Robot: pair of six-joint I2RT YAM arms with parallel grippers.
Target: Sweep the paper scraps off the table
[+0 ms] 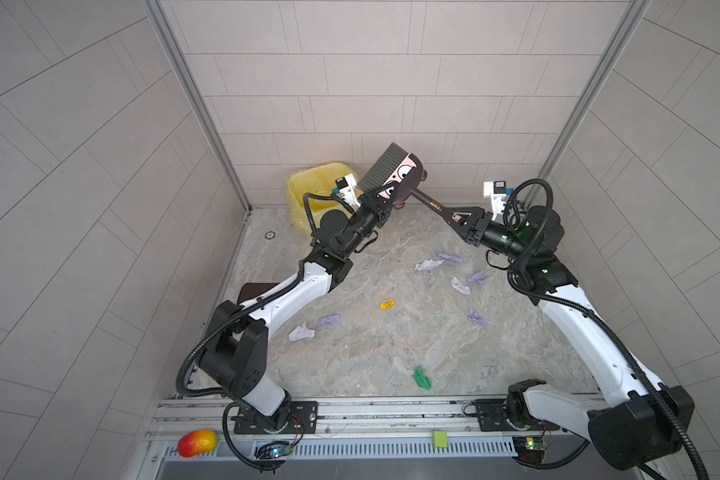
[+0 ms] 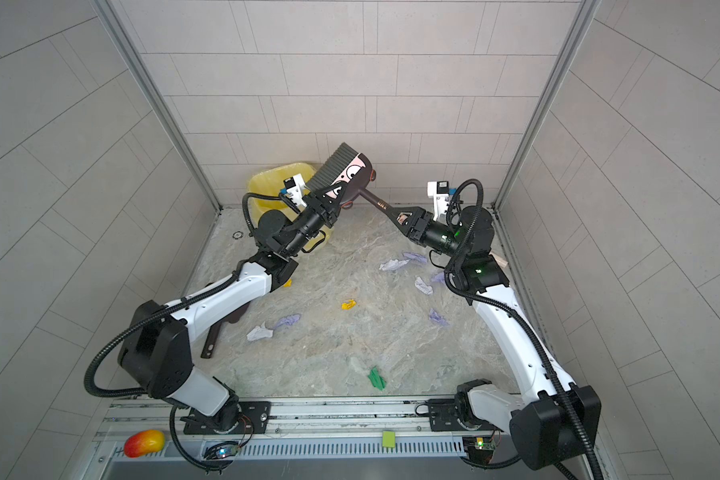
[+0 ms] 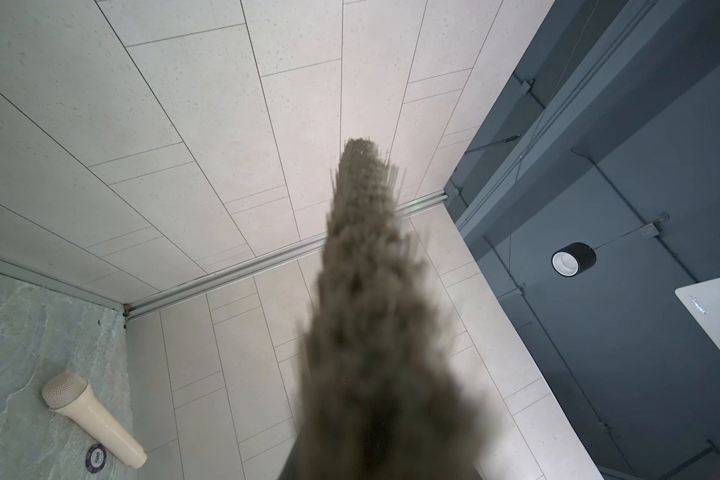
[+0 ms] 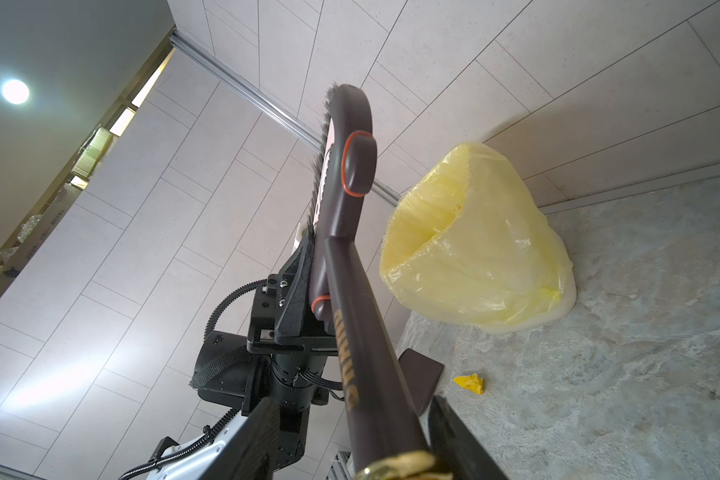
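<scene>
Several paper scraps lie on the table: lilac and white ones, two yellow ones and a green one. A dark brush with grey bristles hangs above the table's far side. My left gripper is shut on the brush head. In the left wrist view the bristles hide its jaws. My right gripper stands open around the brush handle: one finger touches it and a gap shows at the other.
A bin with a yellow liner stands at the far left corner. A dark dustpan lies under my left arm. A toy microphone and a chip lie near the wall. A mango toy and a green square rest on the front rail.
</scene>
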